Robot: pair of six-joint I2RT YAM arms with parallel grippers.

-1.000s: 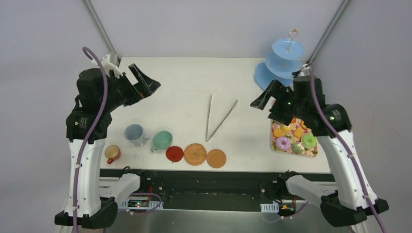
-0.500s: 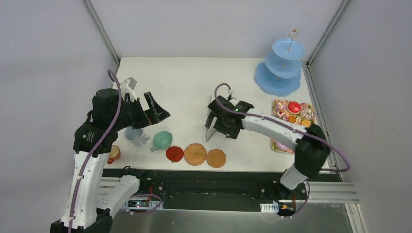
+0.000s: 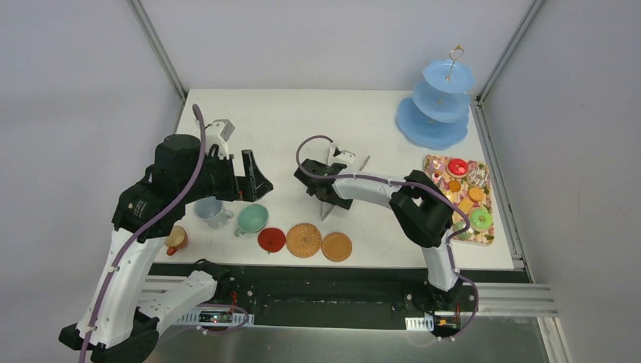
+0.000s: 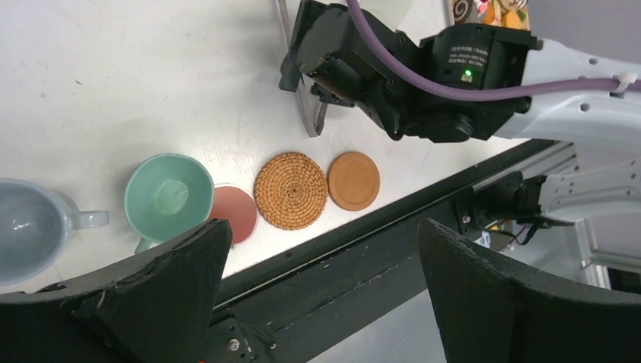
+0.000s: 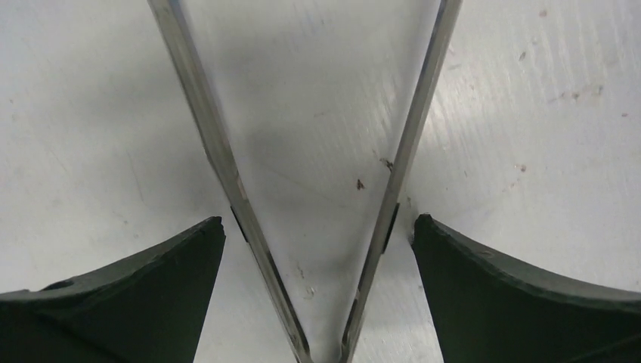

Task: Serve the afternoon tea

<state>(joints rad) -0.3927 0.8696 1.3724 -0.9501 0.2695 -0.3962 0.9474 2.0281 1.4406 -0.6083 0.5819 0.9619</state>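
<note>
White tabletop seen from above, with two wrist views.

The left end effector hangs above the near left part of the tabletop with its jaws spread wide and nothing between them. Its wrist camera looks down on the mint green ceramic cup and the row of coasters.

The right end effector is low over the middle of the tabletop, also with its jaws spread. One finger lies just outside each arm of the long V-shaped metal tongs. The two arms run between the fingers and meet at the bottom edge of the right wrist view. Whether the fingers touch the metal cannot be told.

Along the near edge, from the left:
- the small orange cup
- the grey-blue handled cup
- the mint green cup, upright and just beside the flat red round coaster
- the woven rattan round coaster
- the plain tan round coaster

All three cups stand on the tabletop, none on a coaster.

The light-blue three-tier stand is at the far right corner. Nearer than it, along the right edge, lies the flat floral rectangular tray. The tray carries the colourful small donuts and biscuits, and the right arm partly hides it.
</note>
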